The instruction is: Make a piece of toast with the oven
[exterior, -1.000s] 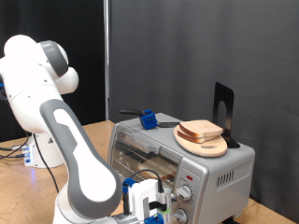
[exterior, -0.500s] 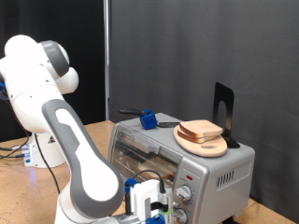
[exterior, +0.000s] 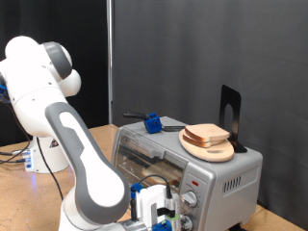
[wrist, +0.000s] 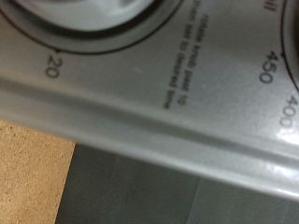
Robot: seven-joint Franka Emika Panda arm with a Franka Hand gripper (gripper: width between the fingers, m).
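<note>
The silver-grey oven (exterior: 154, 162) stands at the exterior view's lower right with its glass door shut. Two pale bread slices lie stacked on a round wooden plate (exterior: 208, 150) on the oven's top. My gripper (exterior: 167, 210) is low in front of the oven's right panel, right by the two round knobs (exterior: 191, 199). Its fingers are too small and hidden to read. The wrist view is pressed close to the oven panel (wrist: 187, 121), showing the edge of a knob dial (wrist: 84, 14) and printed marks 20, 450 and 400. No fingers show there.
A black upright stand (exterior: 229, 115) is on the oven's top behind the plate. A blue-and-black tool (exterior: 152, 122) lies on the oven's top towards the exterior view's left. The robot's white base (exterior: 43, 154) stands on a wooden table (exterior: 14, 178). A dark curtain is behind.
My gripper has shifted very slightly by the oven's knobs. The bread, plate and oven door have not moved.
</note>
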